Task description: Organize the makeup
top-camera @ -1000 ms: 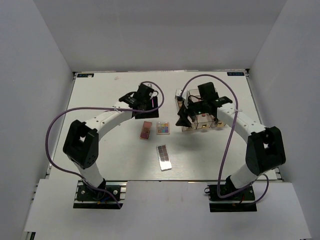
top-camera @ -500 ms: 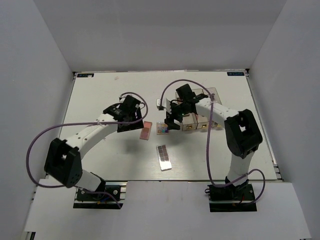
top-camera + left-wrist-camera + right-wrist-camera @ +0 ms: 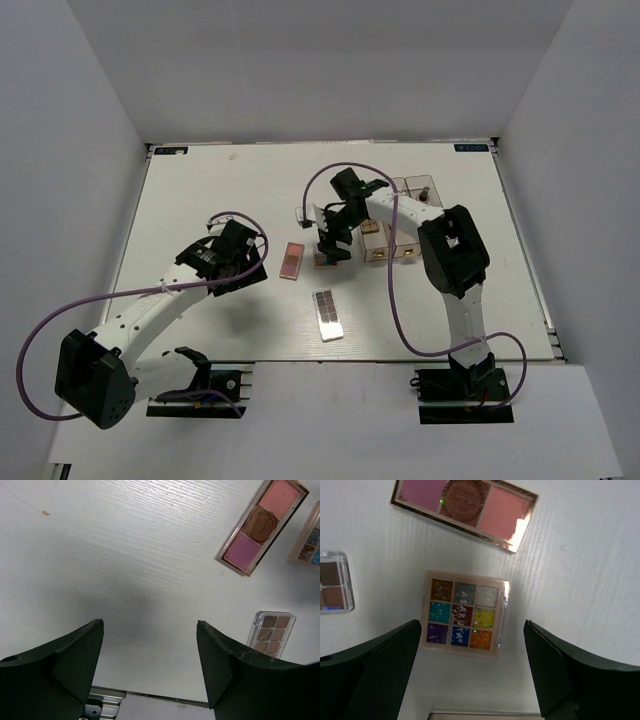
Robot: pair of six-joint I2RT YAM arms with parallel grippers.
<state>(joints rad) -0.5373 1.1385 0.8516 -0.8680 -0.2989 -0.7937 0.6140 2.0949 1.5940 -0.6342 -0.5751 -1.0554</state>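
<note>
Top external view: we see both arms stretched over the white table (image 3: 200,190)
Left gripper (image 3: 149,625): fingers spread apart, holding nothing, over bare tabletop left of the palettes
Pink palette (image 3: 292,260): flat at mid-table
Multicoloured palette (image 3: 464,614): flat, just right of the pink one
Brown palette (image 3: 327,315): flat, apart, nearer the arm bases
Right gripper (image 3: 472,622): fingers wide apart, empty, directly above the multicoloured squares
Clear box (image 3: 420,184): furthest right; we cannot make out its contents

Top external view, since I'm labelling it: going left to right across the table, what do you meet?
In order: left pincer → pink blush palette → brown eyeshadow palette → clear compartment box.
</note>
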